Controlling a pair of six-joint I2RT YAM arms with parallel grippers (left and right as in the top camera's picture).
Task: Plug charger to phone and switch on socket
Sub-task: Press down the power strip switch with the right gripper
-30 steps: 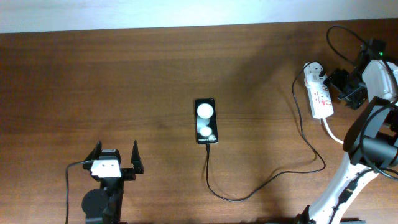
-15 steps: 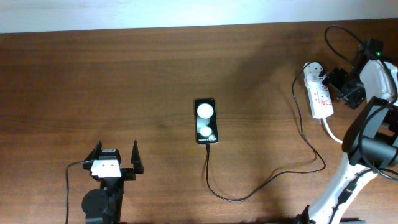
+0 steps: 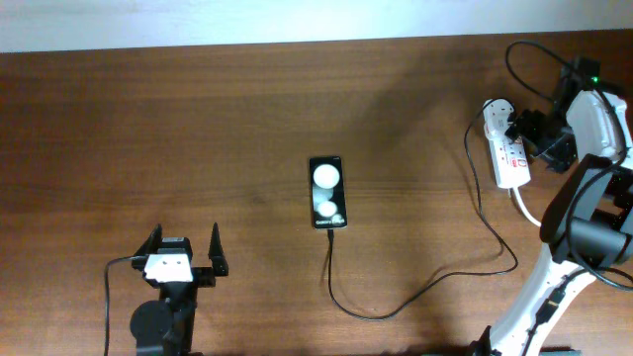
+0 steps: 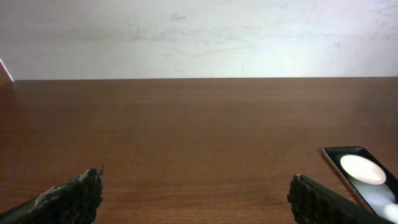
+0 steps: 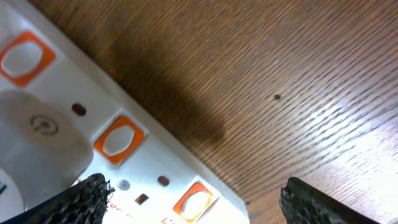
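Right jaws edged toward one socket [image 3: 511, 158]; one phone [image 3: 328, 192], one charger [image 3: 329, 259].

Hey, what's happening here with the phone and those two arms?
The right gripper hangs open right beside the socket, a white power strip. The charger has its white adapter sitting in the strip, and its black cable reaches the bottom edge of the phone. The left gripper sits open, apart from everything.

The phone [image 3: 328, 192] lies mid-desk [image 3: 148, 119]. The charger [image 3: 329, 262] meets its near end and loops right to the socket [image 3: 506, 148], with the right gripper [image 3: 527, 131] just beside the socket.
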